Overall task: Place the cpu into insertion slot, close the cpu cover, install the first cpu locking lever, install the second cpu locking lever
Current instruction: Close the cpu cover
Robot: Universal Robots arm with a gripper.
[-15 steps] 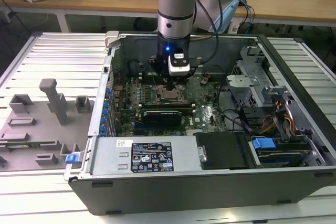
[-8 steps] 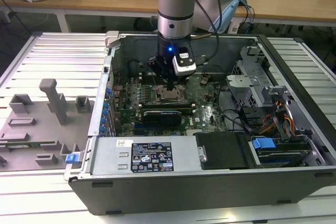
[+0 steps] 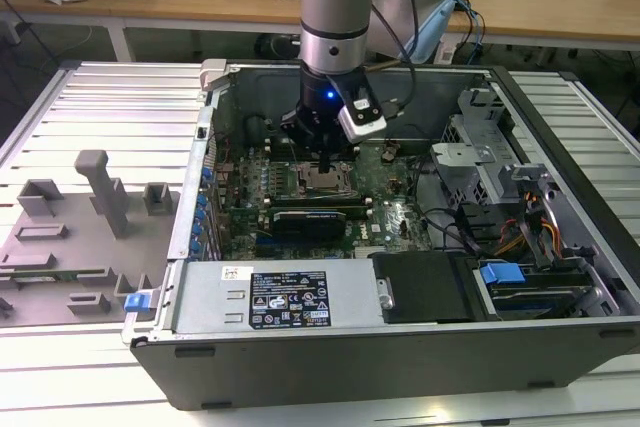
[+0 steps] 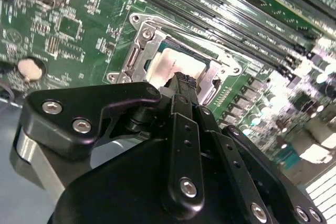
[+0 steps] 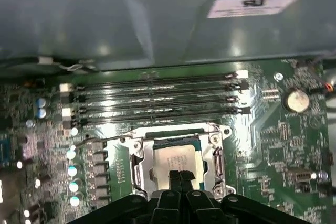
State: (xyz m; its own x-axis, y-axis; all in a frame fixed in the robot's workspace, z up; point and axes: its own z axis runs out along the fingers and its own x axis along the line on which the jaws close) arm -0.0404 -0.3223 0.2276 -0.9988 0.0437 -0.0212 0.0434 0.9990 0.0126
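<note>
Your hand (image 3: 327,163) hangs near the middle of the exterior view, inside the open computer case (image 3: 190,209), its fingers pressed together on nothing (tips right at the chip's top, contact unclear). The chip (image 5: 176,159) lies in its socket, the metal cover (image 5: 137,162) framing it.

The cpu (image 5: 173,158) lies on the motherboard (image 5: 273,150), the cpu cover (image 5: 138,157) around it — pincer (image 5: 178,173) over both.
</note>
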